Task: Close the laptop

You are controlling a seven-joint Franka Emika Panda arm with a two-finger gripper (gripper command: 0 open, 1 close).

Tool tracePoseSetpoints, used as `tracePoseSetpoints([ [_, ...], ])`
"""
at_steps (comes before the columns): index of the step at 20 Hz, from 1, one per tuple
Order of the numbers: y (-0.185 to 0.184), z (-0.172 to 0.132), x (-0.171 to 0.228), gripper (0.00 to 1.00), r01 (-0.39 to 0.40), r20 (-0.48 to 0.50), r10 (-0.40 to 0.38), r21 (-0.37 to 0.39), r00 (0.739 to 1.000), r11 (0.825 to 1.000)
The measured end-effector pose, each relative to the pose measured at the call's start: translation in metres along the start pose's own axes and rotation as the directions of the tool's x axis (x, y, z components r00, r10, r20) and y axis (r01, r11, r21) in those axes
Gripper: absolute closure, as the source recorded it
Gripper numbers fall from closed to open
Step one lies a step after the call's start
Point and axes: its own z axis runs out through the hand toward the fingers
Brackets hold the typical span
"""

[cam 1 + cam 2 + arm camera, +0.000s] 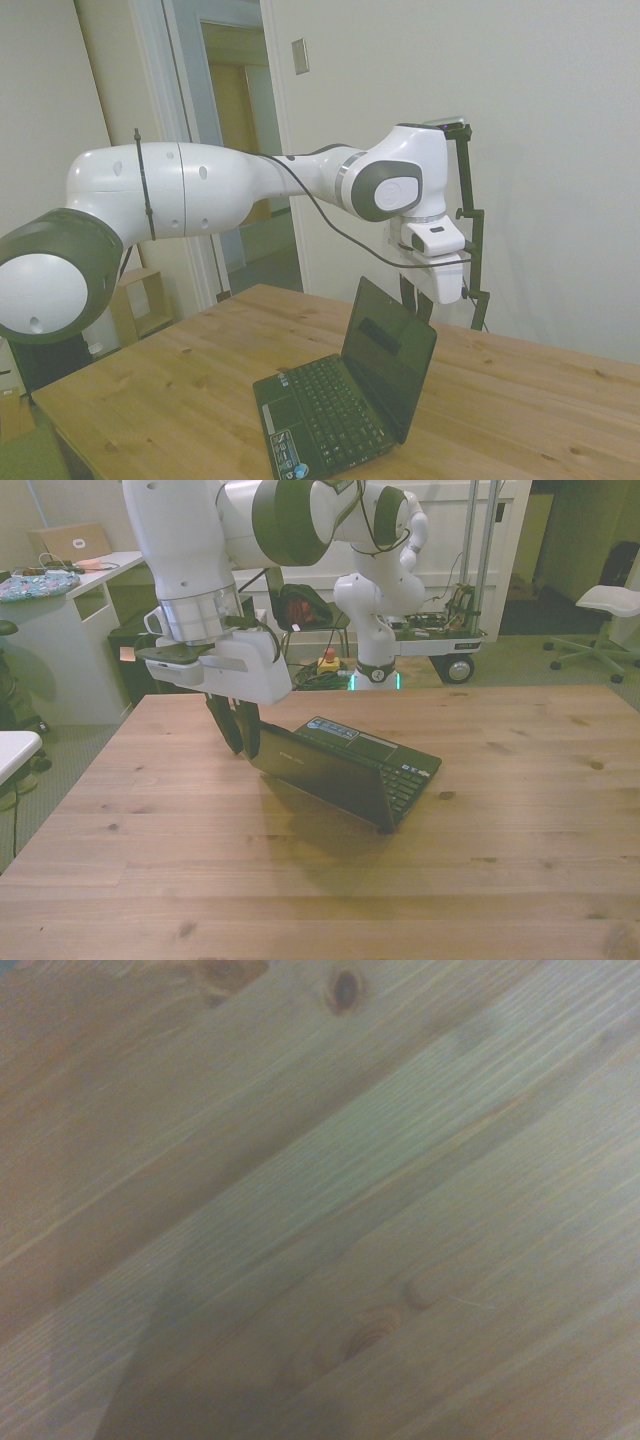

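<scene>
Pale walls and an open doorway backed the wooden plank table (520, 400), on which the whole scene was set. Seen from the side, the white arm's two-finger gripper (420, 298) hung just behind the top edge of the lid, near the frame's centre right; in the front view the dark fingers (238, 725) lay close together at the lid's upper corner, left of centre, with nothing visibly between them, so the tool appeared narrowed and empty rather than grasping. Whether the fingers touched the lid could not be told. The small black netbook laptop (345, 405), with glossy dark screen and black keyboard, stood open in the lower middle of the side view, its lid raised a little past upright. The wrist view showed only bare wood grain. The hinge line formed the long axis; the gripper stood on the lid's outer face, so a push toward the keyboard would probably fold the screen down.
</scene>
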Motion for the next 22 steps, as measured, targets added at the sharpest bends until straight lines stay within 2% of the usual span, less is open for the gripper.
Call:
tracePoseSetpoints([
  [10, -0.004, 0.003, 0.008, 1.00, 0.010, -0.004, -0.010, 0.008, 1.000, 1.000],
  [22, -0.043, 0.007, -0.061, 1.00, 0.102, 0.020, -0.102, 0.020, 0.995, 0.995],
])
